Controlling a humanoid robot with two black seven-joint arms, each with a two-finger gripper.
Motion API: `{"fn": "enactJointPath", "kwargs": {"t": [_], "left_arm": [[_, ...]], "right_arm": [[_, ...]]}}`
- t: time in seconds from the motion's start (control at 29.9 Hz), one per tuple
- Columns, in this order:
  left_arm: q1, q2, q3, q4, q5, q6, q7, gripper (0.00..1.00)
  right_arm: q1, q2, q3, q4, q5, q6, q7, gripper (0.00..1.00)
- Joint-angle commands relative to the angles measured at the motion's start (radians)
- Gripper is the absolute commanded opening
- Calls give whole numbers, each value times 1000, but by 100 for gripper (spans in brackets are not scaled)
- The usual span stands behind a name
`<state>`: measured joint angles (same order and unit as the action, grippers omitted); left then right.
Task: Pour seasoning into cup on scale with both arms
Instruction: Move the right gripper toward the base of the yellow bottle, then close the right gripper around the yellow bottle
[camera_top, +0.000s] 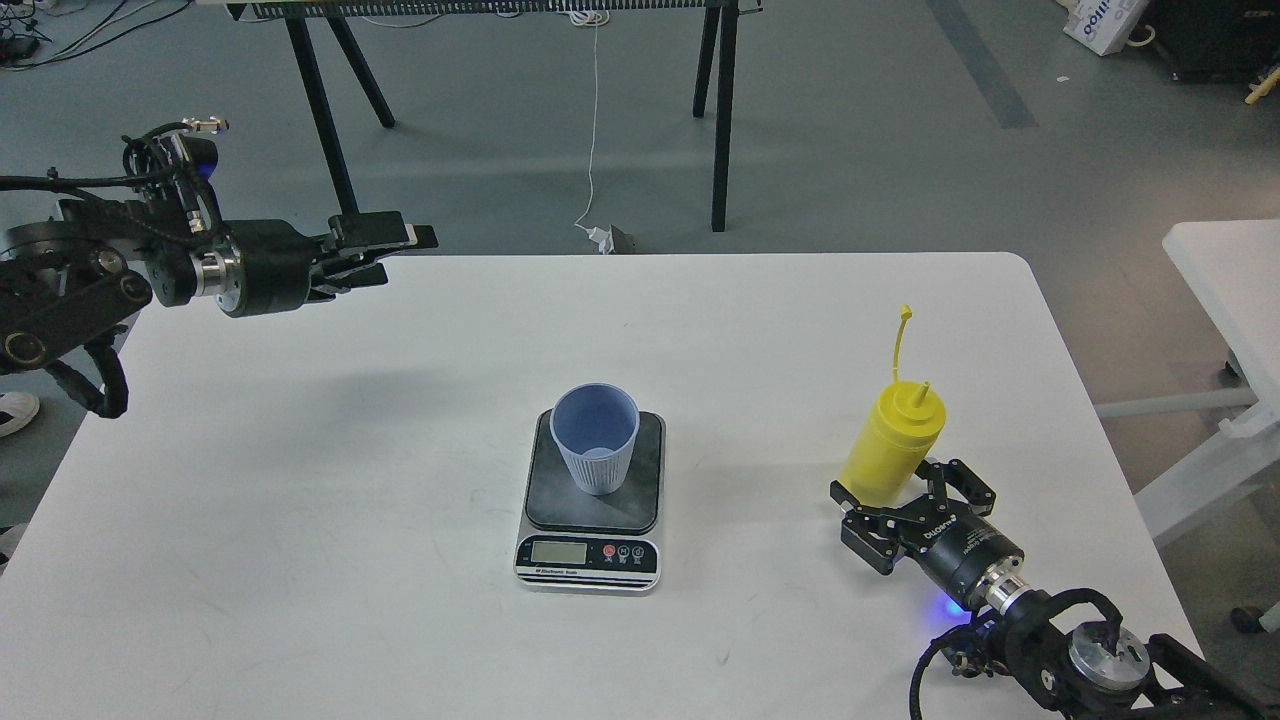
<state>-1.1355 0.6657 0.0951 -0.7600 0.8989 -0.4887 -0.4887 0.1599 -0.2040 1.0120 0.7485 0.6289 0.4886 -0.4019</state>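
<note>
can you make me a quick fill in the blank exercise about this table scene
1. The small light-blue ribbed plastic cup stands on the dark grey platform of the ____.
2. The colour of the plastic squeeze bottle is ____.
3. The gripper closest to that bottle is the ____ gripper.
4. The cup stands upright with its open mouth facing ____.

Missing words: scale; yellow; right; up

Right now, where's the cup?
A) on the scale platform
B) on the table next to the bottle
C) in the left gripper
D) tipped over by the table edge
A: the light-blue cup stands upright on the dark platform of the scale, apart from the yellow bottle and both grippers.
</note>
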Motion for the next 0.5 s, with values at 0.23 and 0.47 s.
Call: {"fn": "enactJointPath", "kwargs": {"t": [0.23,0.47], "left_arm": [[0,-2,0,-1,0,0,0,100],[2,-2,2,-1,0,0,0,100]], "right_arm": [[12,2,2,-1,0,0,2,100],[21,2,3,-12,0,0,2,99]]}}
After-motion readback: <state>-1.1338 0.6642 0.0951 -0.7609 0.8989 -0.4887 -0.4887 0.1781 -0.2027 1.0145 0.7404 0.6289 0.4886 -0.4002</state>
